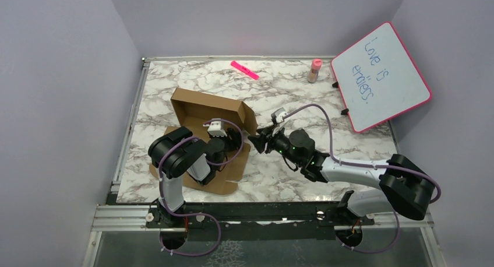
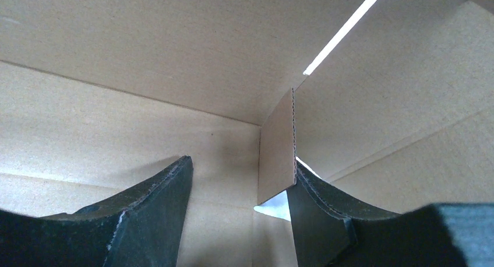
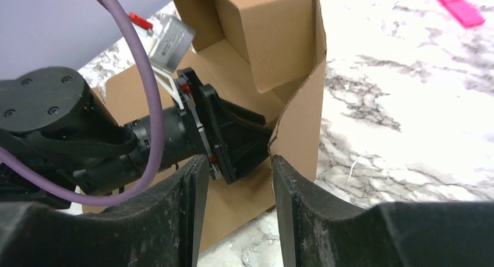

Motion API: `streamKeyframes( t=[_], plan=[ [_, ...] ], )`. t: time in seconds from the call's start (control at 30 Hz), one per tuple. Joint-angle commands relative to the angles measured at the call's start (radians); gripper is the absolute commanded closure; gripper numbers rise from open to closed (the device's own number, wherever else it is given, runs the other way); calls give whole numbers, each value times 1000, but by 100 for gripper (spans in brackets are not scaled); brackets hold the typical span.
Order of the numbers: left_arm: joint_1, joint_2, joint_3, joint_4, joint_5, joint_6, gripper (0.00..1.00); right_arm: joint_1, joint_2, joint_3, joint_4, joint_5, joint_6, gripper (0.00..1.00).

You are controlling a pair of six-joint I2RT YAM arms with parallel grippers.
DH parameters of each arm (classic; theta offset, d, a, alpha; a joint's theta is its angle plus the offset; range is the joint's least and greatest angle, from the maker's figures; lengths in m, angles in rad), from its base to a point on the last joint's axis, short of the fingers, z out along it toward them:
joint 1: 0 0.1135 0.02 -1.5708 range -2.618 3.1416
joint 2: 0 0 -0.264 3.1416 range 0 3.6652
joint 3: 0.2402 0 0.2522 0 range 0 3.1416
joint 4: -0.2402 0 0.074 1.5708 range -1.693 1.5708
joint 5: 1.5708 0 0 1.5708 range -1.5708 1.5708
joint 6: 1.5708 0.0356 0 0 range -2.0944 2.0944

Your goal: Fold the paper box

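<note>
The paper box (image 1: 204, 101) is plain brown cardboard, lying left of the table's middle with its back and right walls raised and a flat panel toward the arms. My left gripper (image 1: 230, 140) reaches inside it. In the left wrist view that gripper (image 2: 240, 168) is open, cardboard (image 2: 145, 57) fills the frame, and a small upright flap (image 2: 277, 156) stands against the right finger. My right gripper (image 1: 256, 141) is just outside the box's right wall. Its jaws (image 3: 236, 162) are open, and the wall's ragged edge (image 3: 303, 121) touches the right fingertip (image 3: 282, 179). Nothing is clamped.
A pink-framed whiteboard (image 1: 381, 77) leans at the back right. A pink bottle (image 1: 314, 70) and a flat pink strip (image 1: 244, 70) lie near the back edge. Purple walls close in the marble table (image 1: 279, 92) on three sides. The left arm's body (image 3: 70, 133) sits close to my right fingers.
</note>
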Motion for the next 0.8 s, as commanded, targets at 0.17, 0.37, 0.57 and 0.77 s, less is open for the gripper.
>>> streamKeyframes(
  t=[0.17,0.37,0.57,0.77],
  plan=[
    [-2,30,-25,-66,47,-19,40,-2,-118,-41,-38,191,-136,50],
    [-2,27,-26,-67,46,-19,40,-20,-186,-116,-5,304,-134,50],
    [-1,28,-26,-67,46,-21,39,-100,-177,-144,10,326,-77,48],
    [-2,28,-27,-67,49,-22,39,-156,50,-60,-4,177,-48,49]
  ],
)
